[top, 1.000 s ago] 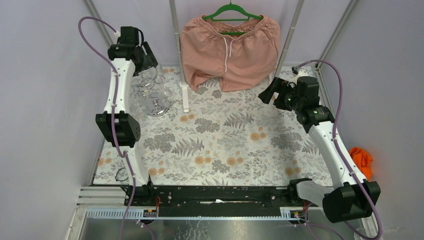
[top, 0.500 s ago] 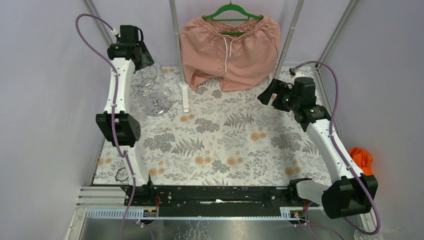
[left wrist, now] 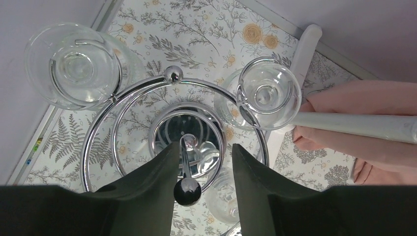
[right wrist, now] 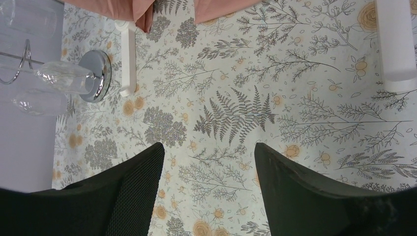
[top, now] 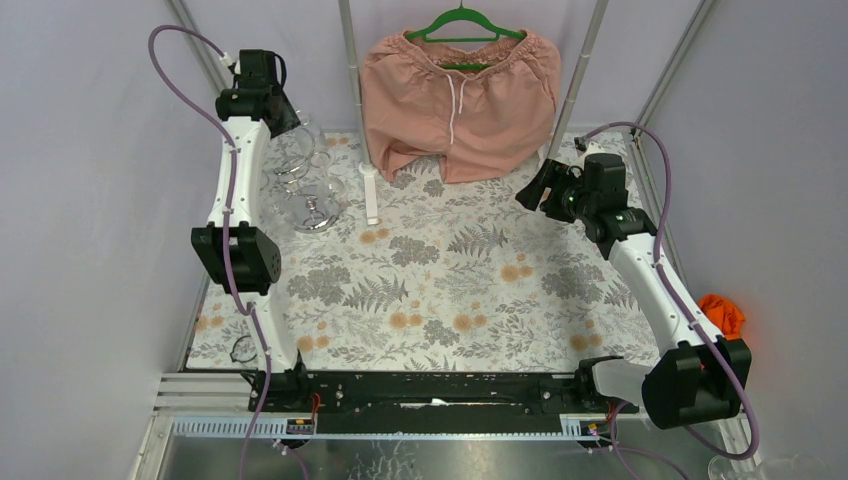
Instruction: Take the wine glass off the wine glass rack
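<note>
The wine glass rack [top: 303, 190] is a chrome wire stand at the far left of the table. In the left wrist view I look straight down on its mirror base [left wrist: 172, 129] and its ball top [left wrist: 187, 191]. Clear wine glasses hang upside down from its loops: one at the upper left [left wrist: 74, 64], one at the right [left wrist: 268, 93], one lower [left wrist: 223, 199]. My left gripper [left wrist: 204, 146] is open above the rack, the ball top between its fingers and touching neither. It also shows in the top view [top: 284, 113]. My right gripper [right wrist: 209, 145] is open and empty, high over the table's far right [top: 530, 185].
Pink shorts [top: 458, 100] hang on a green hanger from a clothes rail at the back. The rail's white foot [top: 370, 192] lies right beside the rack. Its other foot [right wrist: 396, 44] is near my right gripper. An orange cloth [top: 723, 315] lies off the table's right edge.
My left gripper has moved a little back and left over the rack top. My right gripper has barely moved.
</note>
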Robot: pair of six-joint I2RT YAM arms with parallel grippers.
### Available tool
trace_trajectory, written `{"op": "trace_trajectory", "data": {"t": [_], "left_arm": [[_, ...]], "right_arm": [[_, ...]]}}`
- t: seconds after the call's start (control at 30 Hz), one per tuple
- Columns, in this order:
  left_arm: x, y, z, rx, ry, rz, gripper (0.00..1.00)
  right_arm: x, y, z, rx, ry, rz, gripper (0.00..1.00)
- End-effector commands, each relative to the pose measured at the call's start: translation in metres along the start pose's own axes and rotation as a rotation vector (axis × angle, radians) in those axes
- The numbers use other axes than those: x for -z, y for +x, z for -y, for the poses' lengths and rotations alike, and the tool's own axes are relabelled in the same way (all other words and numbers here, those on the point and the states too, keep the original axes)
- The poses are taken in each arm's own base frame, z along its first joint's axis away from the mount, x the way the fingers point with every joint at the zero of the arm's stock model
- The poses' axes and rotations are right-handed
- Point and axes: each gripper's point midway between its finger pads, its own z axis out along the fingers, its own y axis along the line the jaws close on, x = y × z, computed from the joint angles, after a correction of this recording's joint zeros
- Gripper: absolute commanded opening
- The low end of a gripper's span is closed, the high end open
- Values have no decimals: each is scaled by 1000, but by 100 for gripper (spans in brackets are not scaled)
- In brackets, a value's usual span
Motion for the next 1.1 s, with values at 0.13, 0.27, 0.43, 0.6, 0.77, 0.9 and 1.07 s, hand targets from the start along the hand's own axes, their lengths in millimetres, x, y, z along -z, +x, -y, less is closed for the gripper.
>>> {"op": "trace_trajectory", "data": {"t": [0.13,0.27,0.43,0.6,0.77,0.9,1.07], "left_arm": [[-1,-22,-2,-14,-5,85,38],[-2,-21,-2,-16,-4,81,23],[-6,-16,-7,-33,-29,70,5],[-10,-6,-12,-48,-45,42,0],[-6,0,-7,-37,-5,43,0],[8,-2,0,-25,46,52,0],[31,-10,8,-19,86,74,0]], "right_arm": [[-3,-3,-11,23,-53,3,71],[-5,1,-10,21,-56,-8,69],[-6,4,-8,18,-53,-17,68],[-7,7,-7,17,-54,-23,67],[-9,10,-5,12,-51,-26,66],[-11,12,-4,9,-50,-33,62],[-13,12,-3,6,-50,-36,58]]}}
